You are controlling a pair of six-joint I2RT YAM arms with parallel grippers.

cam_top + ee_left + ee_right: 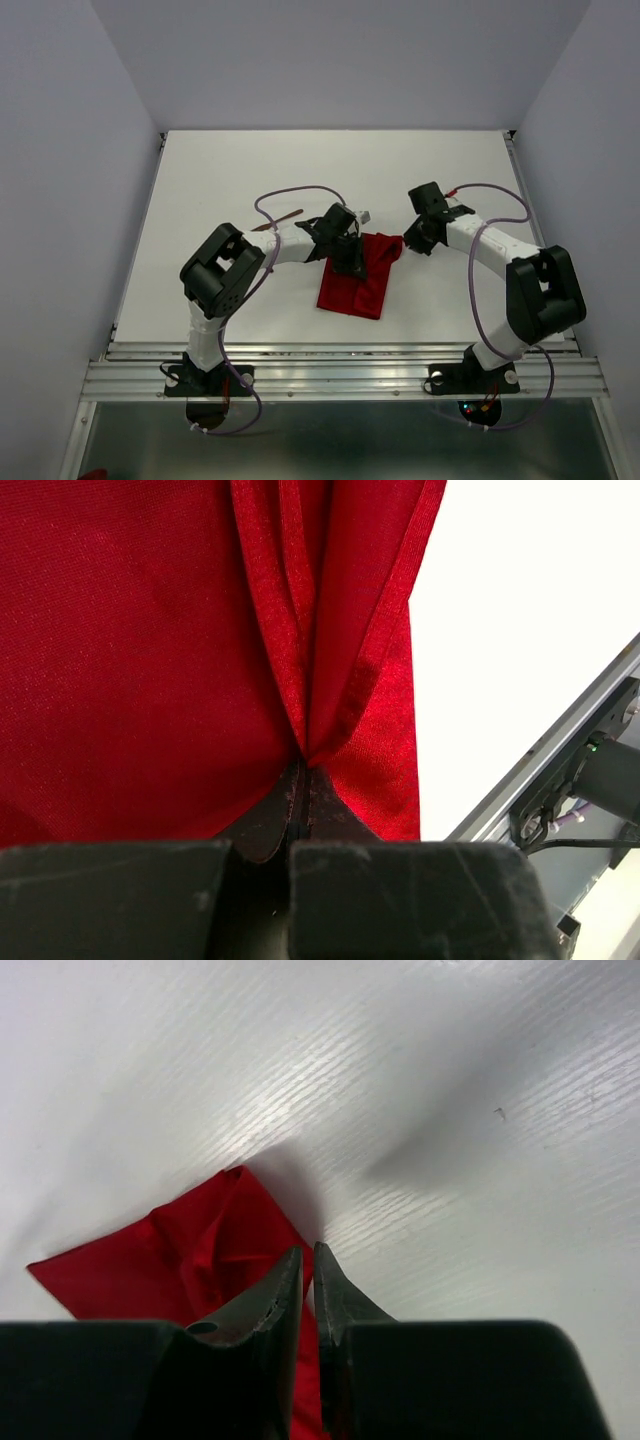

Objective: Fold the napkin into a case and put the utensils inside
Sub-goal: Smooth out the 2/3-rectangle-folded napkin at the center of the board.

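Napkin (356,285) of fine-woven red cloth, roughly rectangular, bunches into pleats where the left gripper (303,766) clamps it, the right gripper (308,1256) seemingly nipping its crumpled corner.

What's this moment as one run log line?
stage: napkin partly folded | left gripper: shut on napkin fold | right gripper: shut on napkin corner | utensil: on table, outside napkin

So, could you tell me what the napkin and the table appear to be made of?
The napkin looks like soft woven cloth, bright red with a faint sheen: a fine weave shows and it gathers into pleats at the left fingers. The table seems a hard white board, perhaps laminate, satin with fine lined grain.
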